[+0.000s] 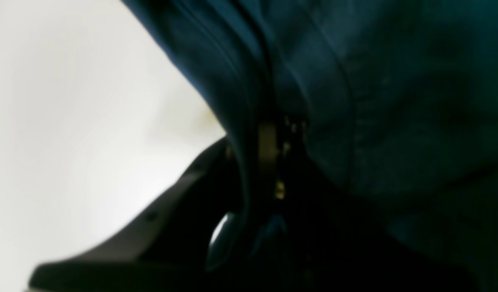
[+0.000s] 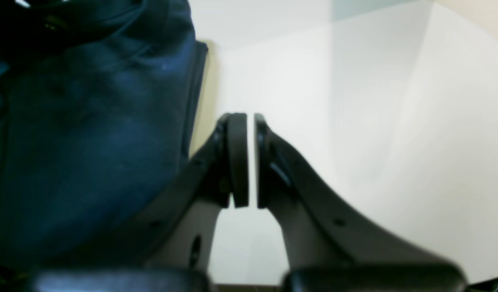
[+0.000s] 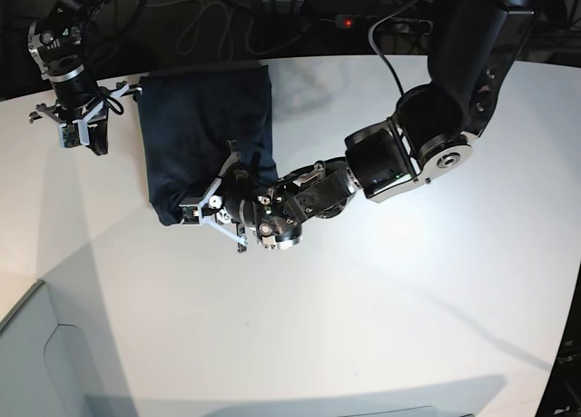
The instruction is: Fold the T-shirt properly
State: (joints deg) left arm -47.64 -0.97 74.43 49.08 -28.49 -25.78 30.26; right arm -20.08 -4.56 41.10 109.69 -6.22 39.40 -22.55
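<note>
Your base view is sharp but unevenly lit: the white tabletop (image 3: 363,326) reads bright with a patch of glare, and the arms throw soft grey shadows toward 5 o'clock, so the light comes from above at about 11 o'clock. The background along 12 o'clock stays dark.

Your left wrist view is badly blurred and dim. The T-shirt (image 1: 354,101) fills the side from 12 to 5 o'clock as near-black folds, while the tabletop at 9 o'clock blows out to featureless white.

Your right wrist view is soft too. The fingers (image 2: 237,162) sit in reasonable focus, the cloth at 9 o'clock loses detail in shadow, and straight edges bow near the corners.
</note>
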